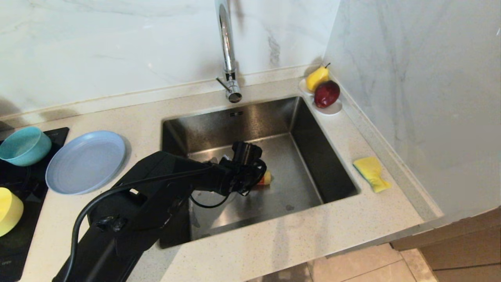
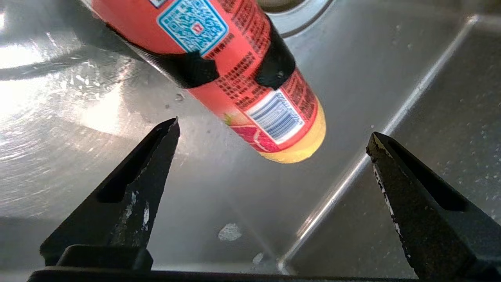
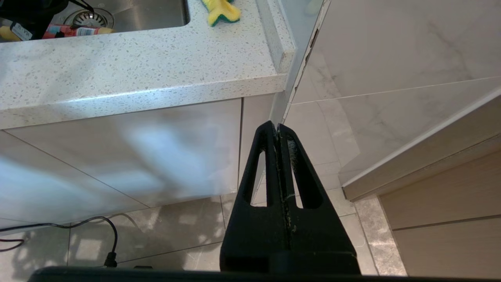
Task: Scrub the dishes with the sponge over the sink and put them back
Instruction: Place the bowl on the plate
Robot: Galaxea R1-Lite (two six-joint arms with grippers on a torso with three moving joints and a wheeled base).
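Your left claw point(image 2: 274, 129), spread wide, hangs in the sink point(image 1: 313, 156) mid-frame by a bottle point(image 2: 235, 66). Right claw point(image 3: 278, 131) pressed together, parked. No scrubbing yet; next needs sponge point(image 1: 371, 172), right of frame, w/ dishes point(image 1: 84, 162) at left.

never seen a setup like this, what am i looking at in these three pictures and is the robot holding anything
It is a two-armed robot at a kitchen counter. The wide picture comes from a camera on its head; the other two come from cameras on its wrists, looking past the fingers.

The left gripper is down in the steel sink, open, next to an orange detergent bottle lying on the sink floor. It holds nothing. The right gripper is shut and empty, parked above counter height, just past the counter's edge.

On the counter: a grey-blue plate, a teal bowl and a yellow bowl left of the sink, a yellow sponge on its right, and a fruit dish in the corner.
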